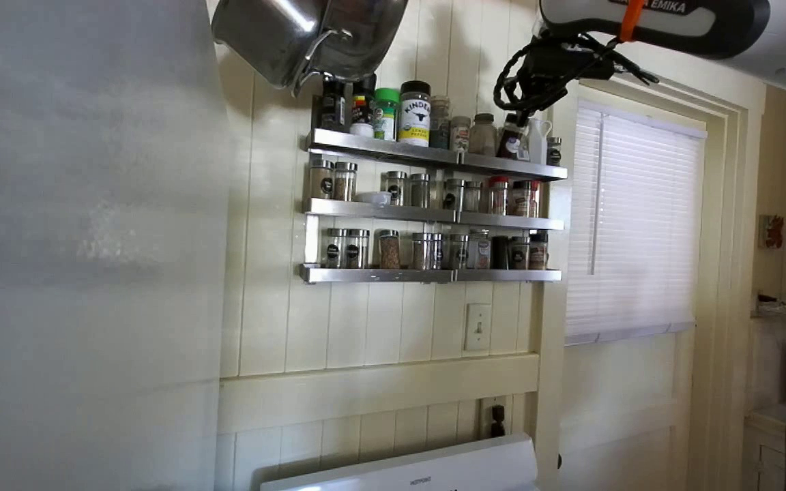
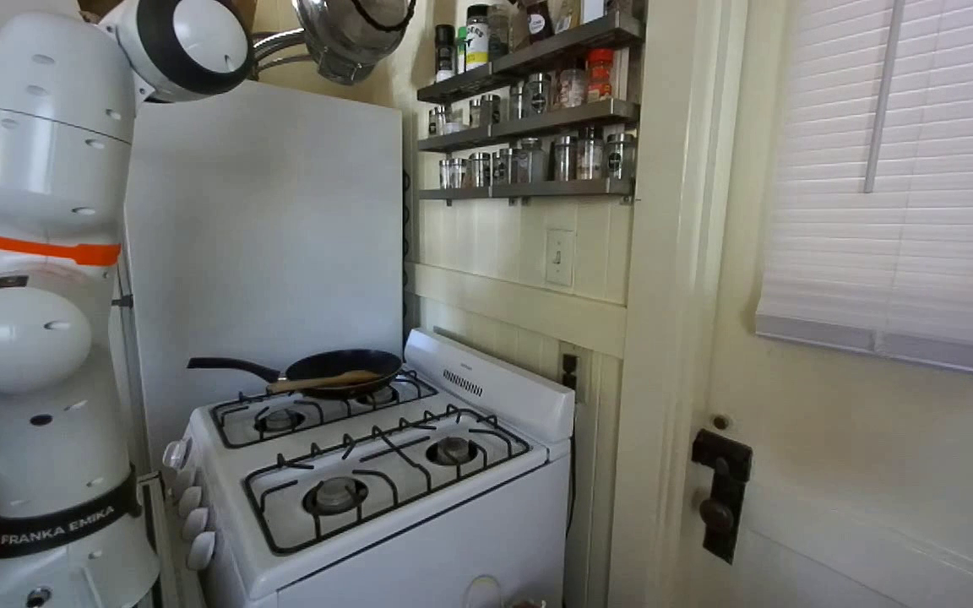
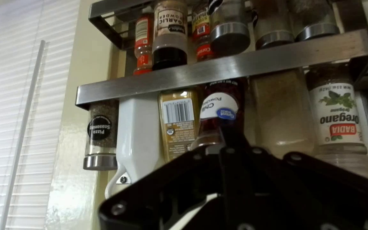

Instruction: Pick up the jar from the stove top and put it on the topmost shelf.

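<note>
The dark red chili powder jar (image 3: pixel 217 102) is at the topmost shelf, behind its silver front rail (image 3: pixel 235 65); the wrist view is upside down. In an exterior view the jar (image 1: pixel 507 144) tilts, its top leaning right, above the top rail (image 1: pixel 393 145). It also shows in an exterior view (image 2: pixel 537 20). My gripper (image 3: pixel 230 139) has its fingers together, in front of the jar's upper part. The jar's lid is hidden behind the fingers, which do not pinch it. The gripper also shows in an exterior view (image 1: pixel 524 116). The stove top (image 2: pixel 233 485) holds no jar.
A white bottle (image 3: pixel 139 127), a pizza seasoning jar (image 3: pixel 102 131) and an oregano jar (image 3: pixel 337 111) stand on the same shelf. Metal pots (image 1: pixel 311 34) hang at the shelf's left. A pan (image 2: pixel 351 365) with a wooden spoon rests on the stove.
</note>
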`<state>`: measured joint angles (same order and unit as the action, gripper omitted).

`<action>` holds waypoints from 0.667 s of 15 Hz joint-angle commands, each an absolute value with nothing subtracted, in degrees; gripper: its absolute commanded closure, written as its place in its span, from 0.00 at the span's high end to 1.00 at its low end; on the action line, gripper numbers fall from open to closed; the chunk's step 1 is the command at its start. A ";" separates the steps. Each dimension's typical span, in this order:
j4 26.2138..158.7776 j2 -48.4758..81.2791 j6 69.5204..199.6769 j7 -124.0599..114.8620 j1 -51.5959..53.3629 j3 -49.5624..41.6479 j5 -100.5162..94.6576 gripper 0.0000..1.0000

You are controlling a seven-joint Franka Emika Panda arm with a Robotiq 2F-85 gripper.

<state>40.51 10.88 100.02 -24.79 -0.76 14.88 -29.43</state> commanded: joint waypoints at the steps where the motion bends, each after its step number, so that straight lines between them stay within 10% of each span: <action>1: 40.79 11.78 104.02 -23.77 -0.57 14.63 -31.59 0.00; 10: 41.64 12.68 109.66 -23.84 -0.79 14.57 -31.68 0.00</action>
<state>40.73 13.36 108.97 -24.44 -0.96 14.42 -31.34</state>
